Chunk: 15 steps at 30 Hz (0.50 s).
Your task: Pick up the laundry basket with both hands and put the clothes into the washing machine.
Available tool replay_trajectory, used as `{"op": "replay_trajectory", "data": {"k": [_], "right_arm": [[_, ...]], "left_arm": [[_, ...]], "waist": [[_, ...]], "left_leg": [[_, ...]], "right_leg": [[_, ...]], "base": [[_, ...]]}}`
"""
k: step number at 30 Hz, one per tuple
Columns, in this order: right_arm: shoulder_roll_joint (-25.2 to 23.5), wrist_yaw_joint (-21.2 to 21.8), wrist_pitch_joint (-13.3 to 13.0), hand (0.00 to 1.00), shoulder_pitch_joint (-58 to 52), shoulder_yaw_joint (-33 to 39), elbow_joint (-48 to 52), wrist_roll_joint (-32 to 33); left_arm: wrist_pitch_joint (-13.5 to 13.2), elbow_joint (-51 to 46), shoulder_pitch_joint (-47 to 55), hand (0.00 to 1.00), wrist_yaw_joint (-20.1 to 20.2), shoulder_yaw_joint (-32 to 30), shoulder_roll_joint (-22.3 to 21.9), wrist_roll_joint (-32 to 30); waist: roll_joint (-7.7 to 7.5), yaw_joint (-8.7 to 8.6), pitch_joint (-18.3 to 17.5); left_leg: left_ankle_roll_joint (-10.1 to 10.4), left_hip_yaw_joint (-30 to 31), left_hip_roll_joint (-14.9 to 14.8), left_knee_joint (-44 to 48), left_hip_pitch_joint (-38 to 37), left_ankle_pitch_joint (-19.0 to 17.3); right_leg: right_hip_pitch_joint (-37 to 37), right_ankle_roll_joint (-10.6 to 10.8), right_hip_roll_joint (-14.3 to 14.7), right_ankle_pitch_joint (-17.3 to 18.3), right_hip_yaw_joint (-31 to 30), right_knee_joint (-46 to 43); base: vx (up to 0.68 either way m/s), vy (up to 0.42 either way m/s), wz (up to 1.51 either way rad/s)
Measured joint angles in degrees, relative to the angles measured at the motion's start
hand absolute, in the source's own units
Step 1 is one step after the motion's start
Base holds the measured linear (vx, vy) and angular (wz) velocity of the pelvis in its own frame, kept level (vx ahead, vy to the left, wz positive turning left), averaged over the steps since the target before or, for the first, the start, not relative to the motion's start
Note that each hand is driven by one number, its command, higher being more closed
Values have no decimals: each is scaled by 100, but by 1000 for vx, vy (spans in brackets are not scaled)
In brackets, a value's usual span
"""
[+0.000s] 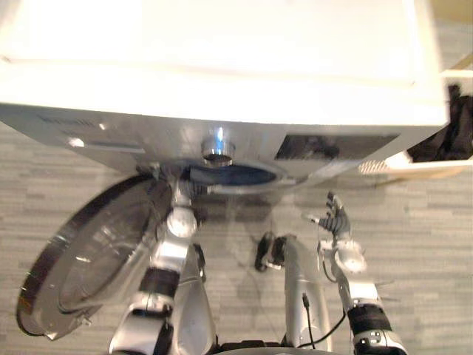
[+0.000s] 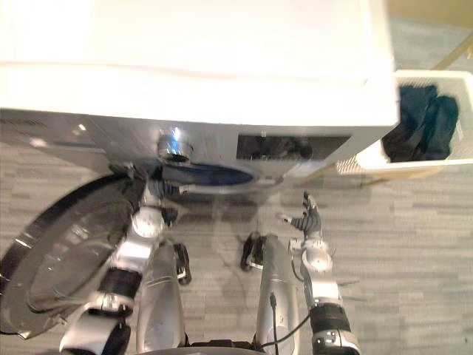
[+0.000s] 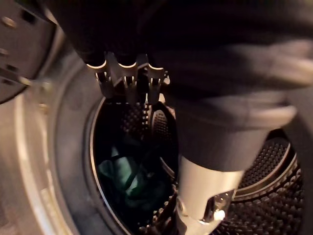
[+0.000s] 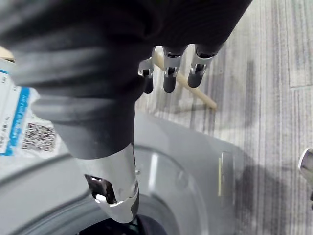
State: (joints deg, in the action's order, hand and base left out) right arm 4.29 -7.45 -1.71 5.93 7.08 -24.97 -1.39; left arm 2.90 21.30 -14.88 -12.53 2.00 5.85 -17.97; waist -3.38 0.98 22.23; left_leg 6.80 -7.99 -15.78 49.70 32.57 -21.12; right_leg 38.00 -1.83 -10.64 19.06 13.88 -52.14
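Left hand (image 3: 128,82) reaches to the drum mouth of the washing machine (image 1: 222,74), fingers loosely straight, empty; a green garment (image 3: 122,174) lies inside. Right hand (image 1: 338,220) hovers before the machine's front, fingers spread. The laundry basket (image 2: 414,167) with dark clothes (image 2: 421,122) stands just beside the machine's right side

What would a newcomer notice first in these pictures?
First the white washing machine across the top, its round door swung open toward the robot's left. The left hand reaches at the drum, where a greenish cloth lies; a laundry basket with dark clothes stands at the machine's right.
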Motion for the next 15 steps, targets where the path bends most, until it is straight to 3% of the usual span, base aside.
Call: {"op": "replay_trajectory", "data": {"k": [5, 9, 12, 15], "right_arm": [[-151, 16, 96, 0, -662, 182, -1012, -138], [75, 28, 193, 0, -687, 427, -2159, -149], [116, 30, 216, 0, -701, 723, -2573, -143], [129, 32, 210, 0, -740, 1024, -2933, -105]], "left_arm": [[-344, 988, 1395, 0, 233, -300, -215, 1086], [-342, 2406, 1786, 0, 504, -708, -218, 1341], [-337, 2932, 1902, 0, 562, -937, -168, 1355], [-336, 3168, 1997, 0, 647, -945, -41, 1335]], "waist": [[164, 45, -851], [472, 19, -1202], [568, 10, -1278], [529, -8, -1450]], "left_leg": [[24, -315, 203, -2081, -1487, 727], [-22, -490, 434, -3710, -2451, 1403], [-41, -600, 492, -4258, -2933, 1567], [-43, -688, 586, -4426, -3252, 1570]], "right_leg": [[-1375, 174, 232, -556, 182, 1831], [-2295, 319, 447, -1273, 241, 3479], [-2890, 397, 596, -1702, 214, 4372], [-3389, 486, 672, -2010, 124, 5067]], "base": [[226, 5, 5], [175, 75, -2], [139, 106, -15], [109, 97, -15]]}}
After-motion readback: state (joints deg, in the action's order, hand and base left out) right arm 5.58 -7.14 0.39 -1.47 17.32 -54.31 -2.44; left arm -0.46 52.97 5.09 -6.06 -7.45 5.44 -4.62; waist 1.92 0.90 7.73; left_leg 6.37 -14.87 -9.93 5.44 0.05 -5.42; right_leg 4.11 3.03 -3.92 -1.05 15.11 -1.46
